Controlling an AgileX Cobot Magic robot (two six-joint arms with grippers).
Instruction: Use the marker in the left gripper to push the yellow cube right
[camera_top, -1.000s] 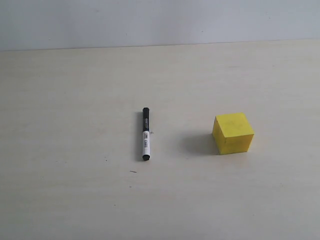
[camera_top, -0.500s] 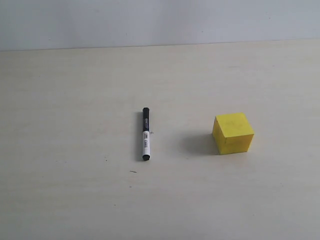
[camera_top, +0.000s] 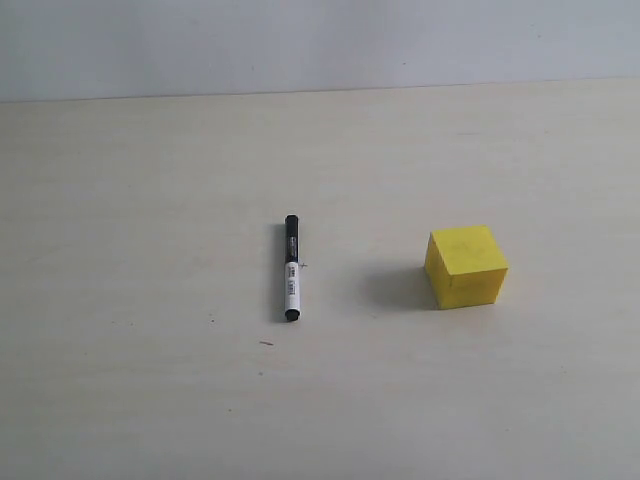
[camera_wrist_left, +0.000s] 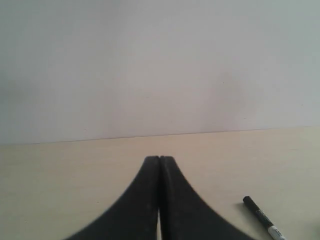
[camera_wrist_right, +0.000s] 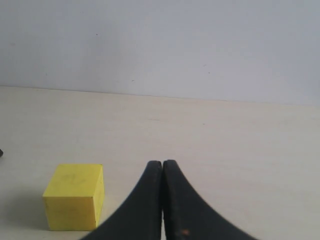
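Observation:
The marker (camera_top: 291, 268) lies flat on the pale table (camera_top: 120, 200), left of centre, black cap toward the back wall. To its right stands the yellow cube (camera_top: 465, 265), apart from it. Neither arm shows in the exterior view. In the left wrist view my left gripper (camera_wrist_left: 159, 159) is shut with nothing between its fingers, and the marker's capped end (camera_wrist_left: 257, 212) lies on the table off to one side of it. My right gripper (camera_wrist_right: 162, 163) is shut and empty too, with the yellow cube (camera_wrist_right: 74, 202) beside it, not touching.
A plain pale wall (camera_top: 320, 40) rises behind the table's far edge. A few tiny dark specks (camera_top: 266, 343) mark the tabletop near the marker.

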